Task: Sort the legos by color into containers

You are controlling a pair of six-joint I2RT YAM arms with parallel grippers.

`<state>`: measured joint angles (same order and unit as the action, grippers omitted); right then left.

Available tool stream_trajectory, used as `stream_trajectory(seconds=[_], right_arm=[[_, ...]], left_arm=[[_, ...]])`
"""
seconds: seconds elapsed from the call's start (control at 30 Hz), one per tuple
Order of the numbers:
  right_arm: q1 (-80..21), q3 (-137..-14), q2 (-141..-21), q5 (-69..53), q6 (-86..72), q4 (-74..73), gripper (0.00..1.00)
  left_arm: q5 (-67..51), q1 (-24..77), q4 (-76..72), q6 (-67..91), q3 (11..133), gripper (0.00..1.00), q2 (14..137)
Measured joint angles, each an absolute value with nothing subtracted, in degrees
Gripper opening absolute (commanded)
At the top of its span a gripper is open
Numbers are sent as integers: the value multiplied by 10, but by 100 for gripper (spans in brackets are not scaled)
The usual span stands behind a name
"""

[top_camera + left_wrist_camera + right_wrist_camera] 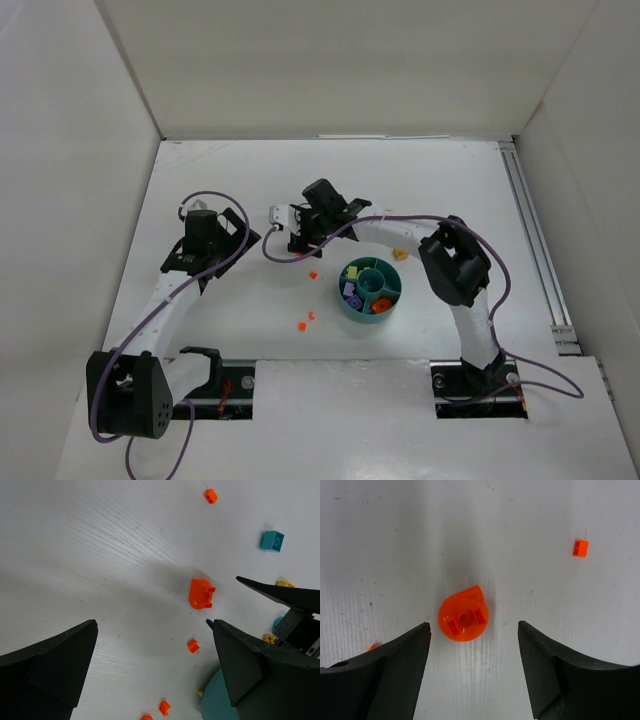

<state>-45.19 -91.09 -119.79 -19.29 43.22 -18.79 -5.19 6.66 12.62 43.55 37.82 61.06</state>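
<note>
A round orange lego (463, 619) lies flat on the table just ahead of my right gripper (473, 625), a little left of centre and touching neither finger. The gripper is open; from above it (298, 245) hovers left of the teal dish (391, 296). The dish holds purple bits (350, 293) and orange bits (380, 304). My left gripper (152, 625) hangs open over bare table further left (203, 232), holding nothing. The round orange lego (201, 593), a teal brick (272, 540) and small orange bits (193, 645) show in its view.
More small orange bits lie loose on the table (313, 274) (304, 325), and one sits far right in the right wrist view (580, 548). Yellow pieces (284, 583) lie near the dish rim (220, 700). White walls enclose the table; a rail (535, 240) runs along the right side.
</note>
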Motion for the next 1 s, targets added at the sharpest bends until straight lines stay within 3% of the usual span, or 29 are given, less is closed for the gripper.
stream_trajectory(seconds=[0.37, 0.67, 0.87, 1.0], right_arm=[[-457, -924, -1242, -177, 437, -195, 76], [-458, -932, -1249, -168, 433, -194, 59], [-458, -934, -1249, -168, 428, -191, 42], [-458, -936, -1247, -169, 426, -188, 38]], left_arm=[[-51, 67, 126, 435, 378, 100, 611], [-51, 67, 126, 435, 378, 100, 615], [-51, 67, 126, 435, 378, 100, 615], [-51, 67, 126, 435, 378, 100, 615]])
